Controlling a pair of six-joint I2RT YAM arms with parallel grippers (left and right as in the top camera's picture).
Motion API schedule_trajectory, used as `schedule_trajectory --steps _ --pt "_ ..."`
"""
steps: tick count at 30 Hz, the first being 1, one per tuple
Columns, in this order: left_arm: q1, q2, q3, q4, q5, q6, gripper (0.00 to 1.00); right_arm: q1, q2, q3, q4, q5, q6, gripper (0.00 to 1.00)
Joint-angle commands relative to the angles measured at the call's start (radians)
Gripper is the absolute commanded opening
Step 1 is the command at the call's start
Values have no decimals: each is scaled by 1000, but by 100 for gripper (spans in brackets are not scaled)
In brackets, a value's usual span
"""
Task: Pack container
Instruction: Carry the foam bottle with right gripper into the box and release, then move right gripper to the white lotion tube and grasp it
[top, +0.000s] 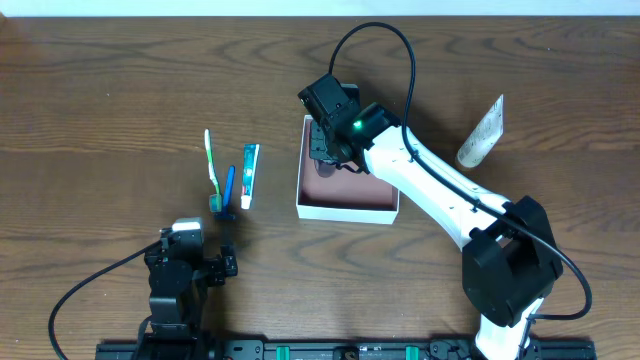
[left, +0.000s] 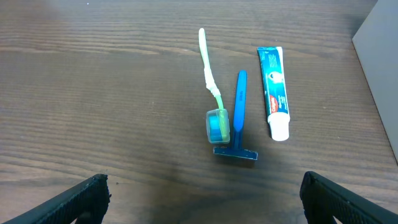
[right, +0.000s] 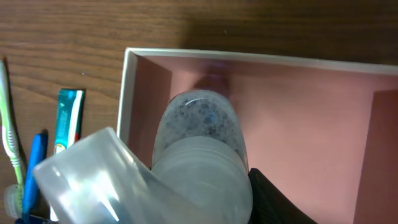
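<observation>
Item: container (top: 345, 211), table centre, right of toothbrush (left: 208, 74), razor (left: 239, 112), toothpaste (left: 273, 87).
R gripper (right: 186, 186): clamped on bottle (right: 199, 124), low inside container by toothpaste-side wall.
L gripper (left: 205, 198): jaws wide, nothing held.
Risk: bottle rolling on release; fingers catching wall, shoving container.

The toothbrush (top: 210, 158), razor (top: 228, 190) and toothpaste tube (top: 249, 175) lie side by side left of the container (top: 345, 211). A bottle (right: 199, 134) is inside it, and a packet (top: 483, 131) lies to its right.
</observation>
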Motion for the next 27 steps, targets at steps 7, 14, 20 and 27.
schedule_trajectory --steps 7,14,20,27 --pt "5 -6 -17 -3 -4 -16 98 1 -37 23 16 14 -64 47" --pt "5 -6 -17 -3 -3 -16 98 2 -37 23 31 14 -63 68" --pt "5 -6 -17 -3 -3 -16 98 0 -37 23 28 15 -64 78" --pt "5 -6 -17 -3 -3 -16 98 -48 -106 23 -63 26 -128 78"
